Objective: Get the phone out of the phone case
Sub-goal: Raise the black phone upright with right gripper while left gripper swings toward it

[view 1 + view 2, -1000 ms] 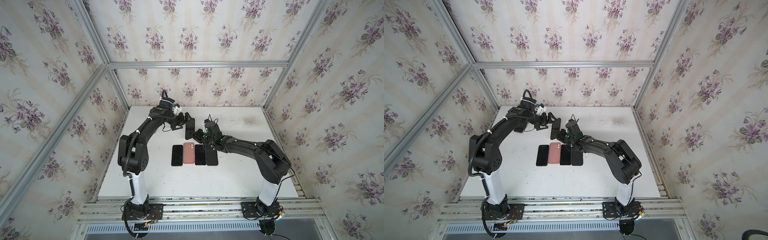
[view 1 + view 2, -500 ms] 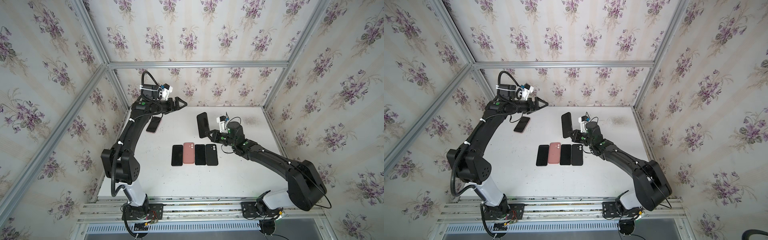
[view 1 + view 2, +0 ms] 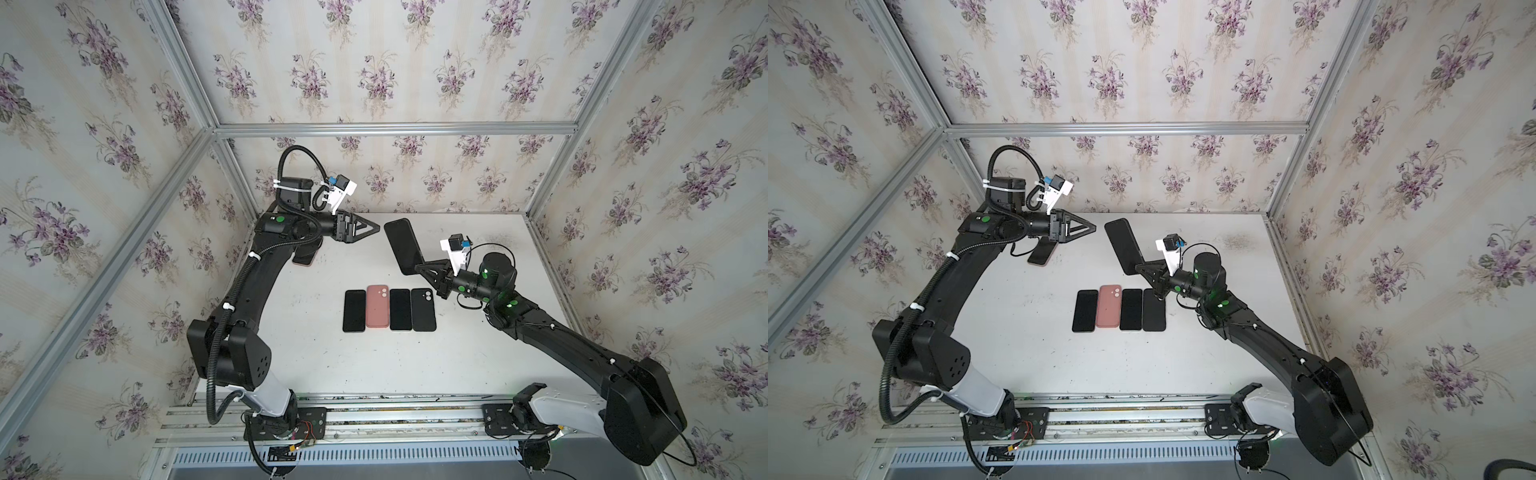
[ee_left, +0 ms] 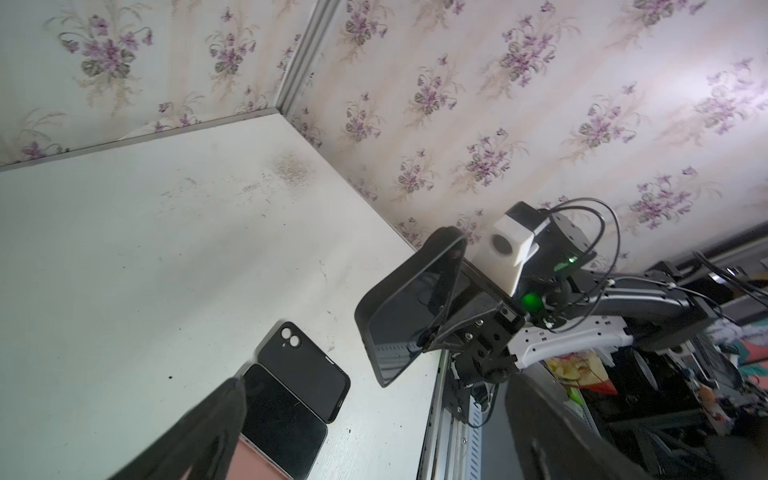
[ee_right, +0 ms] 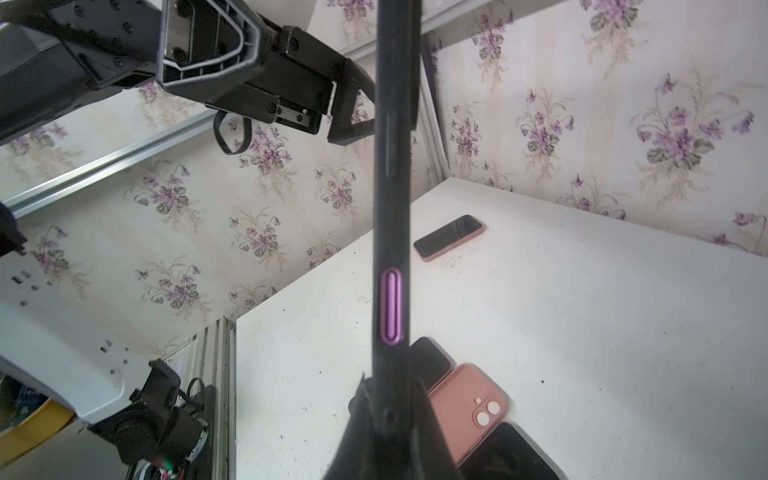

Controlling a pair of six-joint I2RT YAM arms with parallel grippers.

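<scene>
Left pincer (image 3: 374,227) is seen released and empty, drawn back from the cased phone (image 3: 403,245) it was right beside a second ago. That cased phone is held tilted above the bench (image 3: 324,365), clenched at its lower end by the right pincer (image 3: 420,267). Extraction is judged unfinished; another approach is needed.

Left gripper (image 3: 376,228), jaws spread wide, held level in the air beyond and left of the phone row (image 3: 390,309). Right gripper (image 3: 419,266), above that row's far right corner, clamps dark phone (image 3: 402,245).
</scene>
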